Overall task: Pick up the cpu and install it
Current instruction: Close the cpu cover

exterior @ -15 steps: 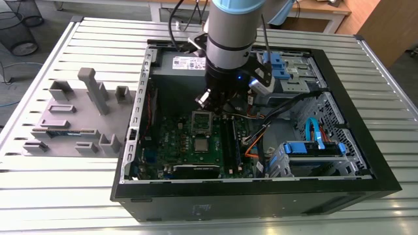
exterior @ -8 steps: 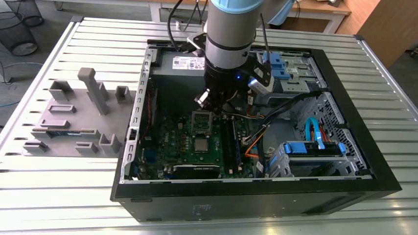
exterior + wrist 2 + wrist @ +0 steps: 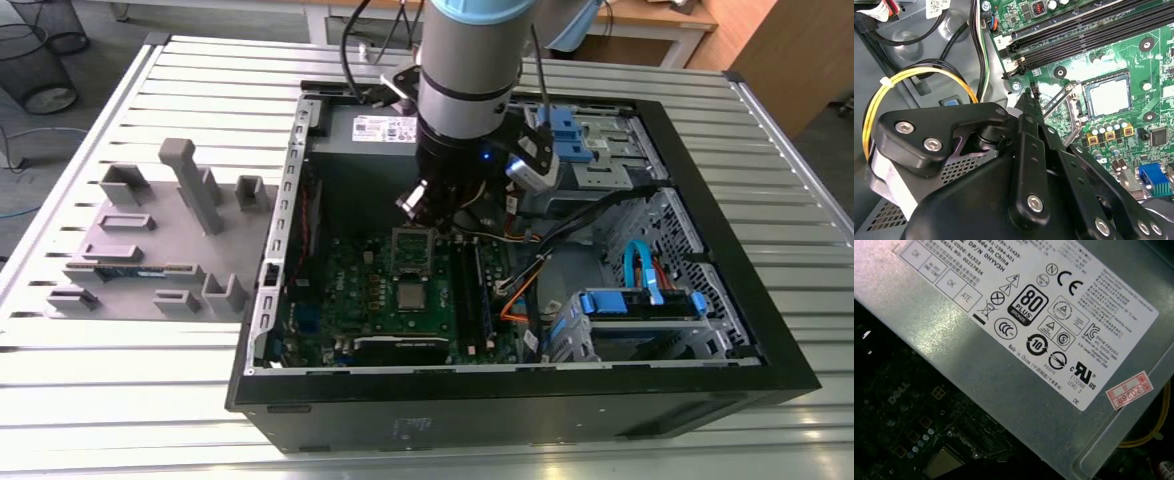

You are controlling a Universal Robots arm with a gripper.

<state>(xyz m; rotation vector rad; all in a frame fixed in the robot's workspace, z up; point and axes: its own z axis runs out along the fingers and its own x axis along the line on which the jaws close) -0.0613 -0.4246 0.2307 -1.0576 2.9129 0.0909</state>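
Note:
The cpu (image 3: 411,294), a small silver-grey square, lies flat in the socket on the green motherboard (image 3: 354,290) inside the open computer case. It shows as the cpu (image 3: 1109,96) in the second wrist view and, dimly, as the cpu (image 3: 944,463) in the first wrist view. The socket's metal frame (image 3: 1061,102) stands tipped up beside it. My gripper (image 3: 416,208) hangs above the board between the power supply and the socket, a short way from the cpu. In the second wrist view the gripper (image 3: 1029,97) has its black fingers (image 3: 1026,150) drawn together, with nothing seen between them.
The grey power supply (image 3: 1019,340) lies close beside the gripper. Yellow cables (image 3: 919,75), black memory slots (image 3: 1079,30) and a blue drive cage (image 3: 641,305) crowd the case (image 3: 521,400). A grey fixture block (image 3: 147,240) sits at the exterior view's left on the slatted table.

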